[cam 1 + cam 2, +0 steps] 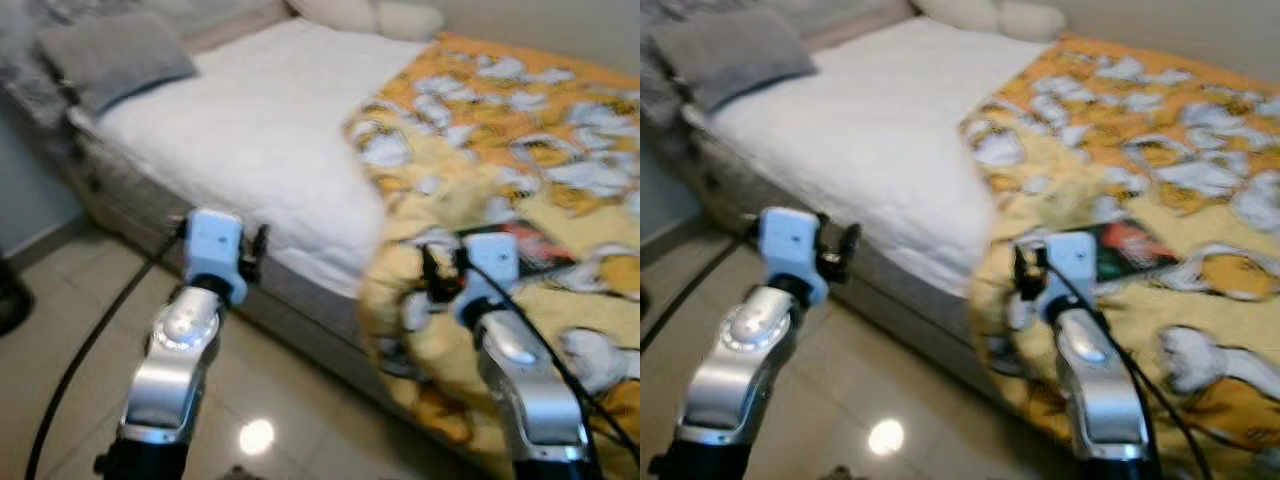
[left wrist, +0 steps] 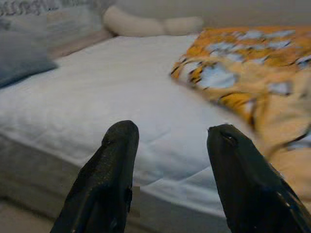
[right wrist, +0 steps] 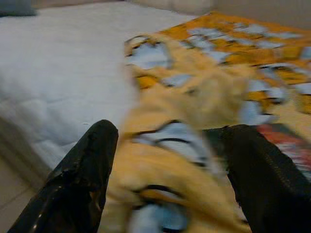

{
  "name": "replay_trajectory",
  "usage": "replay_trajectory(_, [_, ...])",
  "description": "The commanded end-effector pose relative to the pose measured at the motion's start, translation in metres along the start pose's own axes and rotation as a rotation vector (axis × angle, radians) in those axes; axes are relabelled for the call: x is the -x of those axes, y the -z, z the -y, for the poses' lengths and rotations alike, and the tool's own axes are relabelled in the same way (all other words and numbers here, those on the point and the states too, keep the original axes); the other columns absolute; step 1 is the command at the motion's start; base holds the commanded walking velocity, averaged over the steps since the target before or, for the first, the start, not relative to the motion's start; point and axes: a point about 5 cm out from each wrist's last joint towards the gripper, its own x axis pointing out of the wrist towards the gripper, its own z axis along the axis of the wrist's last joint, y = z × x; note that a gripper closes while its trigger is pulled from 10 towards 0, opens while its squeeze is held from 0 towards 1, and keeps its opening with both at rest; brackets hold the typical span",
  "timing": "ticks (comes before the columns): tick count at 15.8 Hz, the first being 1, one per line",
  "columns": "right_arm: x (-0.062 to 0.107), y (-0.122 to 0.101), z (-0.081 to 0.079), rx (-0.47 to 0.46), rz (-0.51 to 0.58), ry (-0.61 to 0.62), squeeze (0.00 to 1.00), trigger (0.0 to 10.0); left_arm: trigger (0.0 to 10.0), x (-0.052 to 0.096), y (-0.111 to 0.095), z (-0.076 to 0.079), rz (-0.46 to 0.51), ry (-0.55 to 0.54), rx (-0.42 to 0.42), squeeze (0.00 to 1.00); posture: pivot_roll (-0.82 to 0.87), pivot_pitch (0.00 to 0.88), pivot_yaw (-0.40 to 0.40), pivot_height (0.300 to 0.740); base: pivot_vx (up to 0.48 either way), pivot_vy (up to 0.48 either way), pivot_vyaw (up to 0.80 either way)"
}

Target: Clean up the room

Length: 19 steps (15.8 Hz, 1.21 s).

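A bed with a white sheet (image 1: 250, 130) stands before me. A yellow-orange patterned blanket (image 1: 520, 150) lies crumpled over its right half and hangs off the near edge. A dark book or packet with red print (image 1: 1130, 245) lies on the blanket. My left gripper (image 2: 170, 145) is open, held low before the bed's near edge, nothing between its fingers. My right gripper (image 3: 170, 145) is open just in front of the blanket's hanging fold, with the dark book beside one finger.
A grey pillow (image 1: 115, 55) lies at the bed's far left and white pillows (image 1: 370, 15) at the head. Tiled floor (image 1: 60, 330) runs along the bed's near side. A black cable (image 1: 90, 340) trails from my left arm.
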Motion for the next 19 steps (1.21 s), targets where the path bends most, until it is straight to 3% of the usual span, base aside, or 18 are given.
replay_trajectory(1, [-0.001,-0.003,-0.005,-0.026,0.015,-0.013,0.0,10.0,10.0,0.002,0.0,-0.008,-0.006,-0.03,-0.012,0.0,-0.03,0.0,-0.005,0.74,0.0,-0.428,0.0])
replay_trajectory(2, [0.0,-0.004,-0.007,-0.035,0.015,-0.034,0.0,10.0,10.0,0.002,0.002,-0.007,-0.04,-0.016,0.062,0.1,-0.03,0.0,-0.002,0.74,0.0,-0.435,0.0])
replay_trajectory(3, [0.0,-0.004,-0.007,-0.032,0.012,-0.041,0.2,10.0,10.0,0.002,0.002,-0.007,-0.047,-0.016,0.076,0.27,-0.03,0.0,-0.002,0.74,0.0,-0.439,0.0])
replay_trajectory(4, [0.001,-0.004,-0.007,-0.043,0.012,-0.046,1.0,10.0,10.0,0.002,0.001,-0.008,-0.05,-0.01,0.087,1.0,-0.03,0.0,0.002,0.74,0.0,-0.442,0.0])
replay_trajectory(10, [-0.001,-0.008,-0.005,-0.072,0.041,-0.024,1.0,10.0,10.0,0.001,-0.001,-0.01,-0.049,-0.005,0.04,1.0,-0.02,0.0,0.007,0.74,0.0,-0.437,0.0])
replay_trajectory(13, [-0.003,-0.011,-0.005,-0.083,0.074,-0.038,1.0,10.0,10.0,0.0,-0.003,-0.012,-0.033,-0.027,0.01,1.0,-0.03,0.0,0.007,0.74,0.0,0.0,0.0])
replay_trajectory(17, [-0.007,-0.005,0.002,-0.002,0.032,0.05,1.0,10.0,10.0,0.0,-0.011,-0.01,0.033,-0.003,0.0,0.99,-0.03,0.0,0.008,0.74,0.0,0.0,0.0])
replay_trajectory(18, [-0.006,-0.004,0.001,-0.007,0.03,0.031,0.83,10.0,10.0,0.0,-0.01,-0.009,0.034,0.012,0.003,1.0,-0.03,0.0,0.009,0.74,0.319,0.0,0.0])
replay_trajectory(19, [-0.006,-0.004,0.0,-0.011,0.034,0.025,0.25,10.0,10.0,0.0,-0.01,-0.008,0.035,0.015,0.002,1.0,-0.03,0.0,0.009,0.74,0.319,0.0,0.0])
